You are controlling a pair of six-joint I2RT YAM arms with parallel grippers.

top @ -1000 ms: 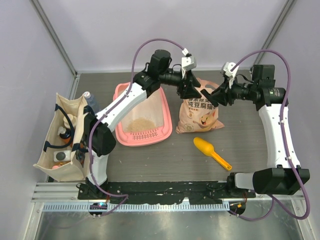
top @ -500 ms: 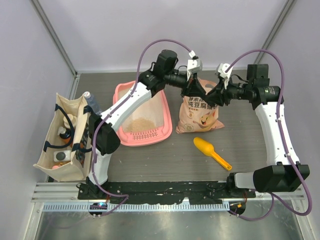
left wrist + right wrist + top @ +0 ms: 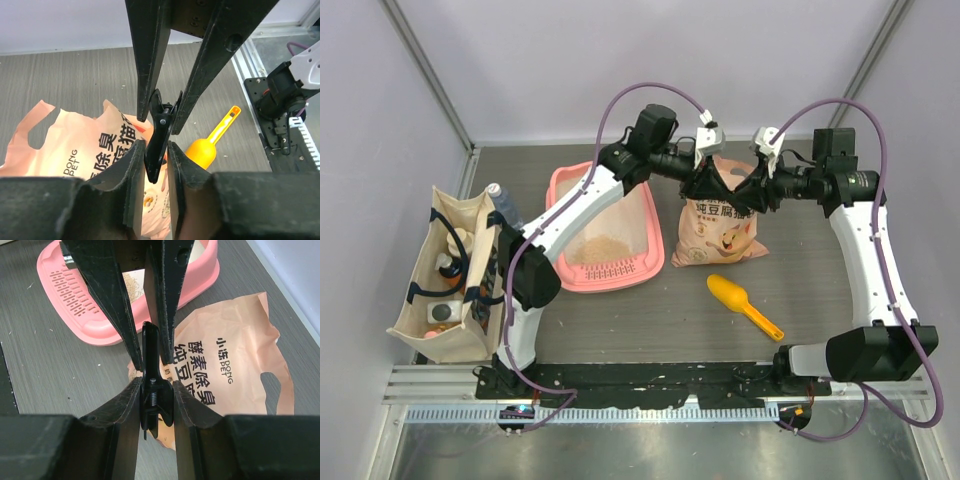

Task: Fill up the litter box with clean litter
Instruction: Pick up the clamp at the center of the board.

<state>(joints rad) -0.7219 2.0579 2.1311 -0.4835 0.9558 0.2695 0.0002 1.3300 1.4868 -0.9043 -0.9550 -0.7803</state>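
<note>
The pink litter box (image 3: 560, 188) (image 3: 197, 282) lies left of centre, with a thin patch of clean litter (image 3: 603, 243) (image 3: 131, 282) on its floor. Both grippers meet above the peach litter bag (image 3: 725, 232) (image 3: 85, 150) (image 3: 235, 355). My right gripper (image 3: 745, 193) (image 3: 153, 384) is shut on the spring end of a black clip (image 3: 151, 390) (image 3: 161, 132). My left gripper (image 3: 708, 188) (image 3: 156, 146) faces it; its jaws stand narrowly open around the clip's other end, with a slit of light on one side.
A yellow-orange scoop (image 3: 742, 303) (image 3: 205, 147) lies on the table in front of the bag. A beige tote bag (image 3: 445, 275) with bottles stands at the far left. Grey walls close in the back and both sides.
Both arms have moved only slightly, and the two grippers still meet over the bag. The left jaws have narrowed around the clip's end.
</note>
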